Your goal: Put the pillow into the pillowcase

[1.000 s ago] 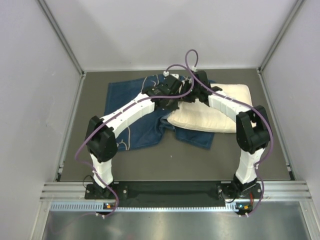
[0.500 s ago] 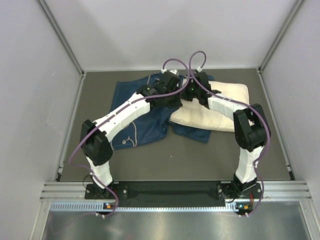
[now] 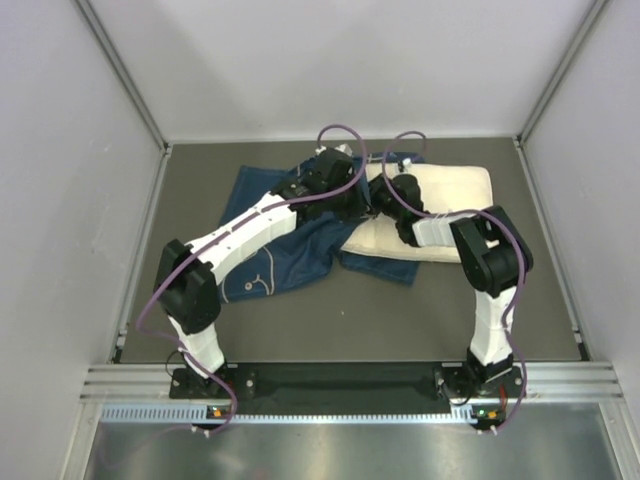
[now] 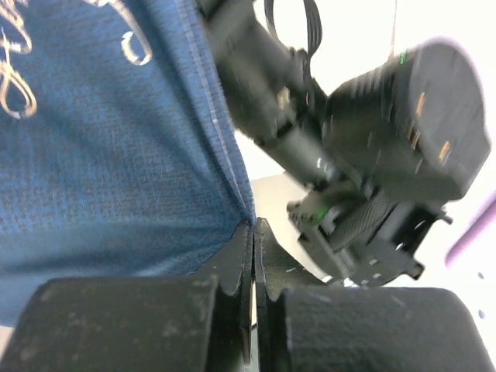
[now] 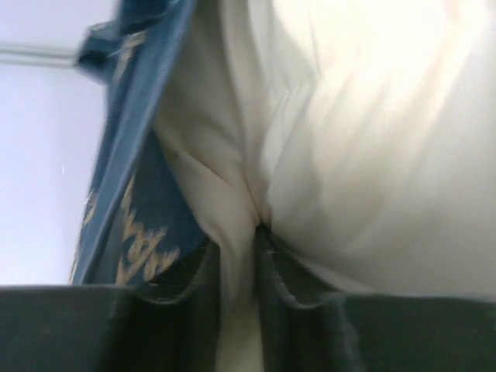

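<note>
Plump cream-white quilted rectangular pillow (image 3: 455, 190) lying far right-centre on dark grey desk (image 3: 400, 320), left end resting on large dark blue denim-like pillowcase with white line drawings (image 3: 250, 200). Case spread out to the left, with a blue layer showing under the pillow's near edge. Cannot tell whether any of the pillow is inside the mouth yet.

Judged light, soft, squashy, likely to bunch rather than slide. Best taken by a fold of fabric at an end or corner, not across the bulk. Case thin and limp, likely to fall shut unless the opening edge is held up.

Left claw (image 4: 253, 236) clamped tight on the hem of the blue case. Right claw (image 5: 236, 260) narrow, pinching a fold of cream pillow fabric, blue case just beside it on the left. Both claws very near each other at the case edge, so a collision risk. Purple cables (image 3: 345, 135) looping over the wrists, a possible snag. Pale enclosure walls (image 3: 80, 200) well apart from the work.
</note>
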Available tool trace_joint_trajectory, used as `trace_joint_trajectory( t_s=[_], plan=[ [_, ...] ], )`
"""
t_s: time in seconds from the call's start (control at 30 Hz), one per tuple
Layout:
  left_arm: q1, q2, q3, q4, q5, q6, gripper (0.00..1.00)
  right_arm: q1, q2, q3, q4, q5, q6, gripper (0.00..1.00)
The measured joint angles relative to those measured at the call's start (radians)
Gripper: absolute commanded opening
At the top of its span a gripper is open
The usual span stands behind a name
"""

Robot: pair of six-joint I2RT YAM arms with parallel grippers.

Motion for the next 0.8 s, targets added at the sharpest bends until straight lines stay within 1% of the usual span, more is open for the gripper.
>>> trace_joint_trajectory(
  t_s=[0.03, 0.07, 0.1, 0.13, 0.2, 0.3, 0.4, 0.5, 0.63, 0.8],
  plan=[
    [0.005, 0.000, -0.001, 0.001, 0.011, -0.004, 0.00, -0.001, -0.006, -0.032, 0.047, -0.004, 0.010, 0.27],
    [0.011, 0.000, -0.001, 0.002, 0.016, -0.005, 0.00, -0.008, -0.019, -0.069, 0.084, -0.011, 0.018, 0.33],
    [0.018, 0.000, -0.001, 0.003, 0.019, -0.003, 0.00, -0.014, -0.040, -0.110, 0.114, -0.026, 0.025, 0.36],
    [0.029, 0.000, -0.001, 0.003, 0.020, -0.001, 0.00, -0.024, -0.069, -0.150, 0.133, -0.035, 0.030, 0.43],
    [0.052, 0.000, -0.001, -0.005, 0.023, 0.014, 0.00, -0.056, -0.130, -0.211, 0.148, -0.061, 0.031, 0.50],
    [0.082, 0.001, 0.019, -0.047, 0.005, 0.066, 0.00, -0.135, -0.240, -0.266, 0.133, -0.086, 0.004, 0.56],
    [0.100, 0.009, 0.057, -0.087, -0.007, 0.117, 0.00, -0.190, -0.364, -0.274, 0.037, -0.092, -0.058, 0.58],
    [0.094, 0.026, 0.071, -0.099, -0.016, 0.156, 0.00, -0.197, -0.489, -0.274, -0.100, -0.093, -0.146, 0.57],
    [0.074, 0.066, 0.071, -0.127, -0.056, 0.198, 0.00, -0.196, -0.664, -0.287, -0.324, -0.073, -0.303, 0.72],
    [0.064, 0.099, 0.071, -0.179, -0.148, 0.257, 0.00, -0.196, -0.891, -0.427, -0.499, -0.059, -0.440, 0.73]
  ],
)
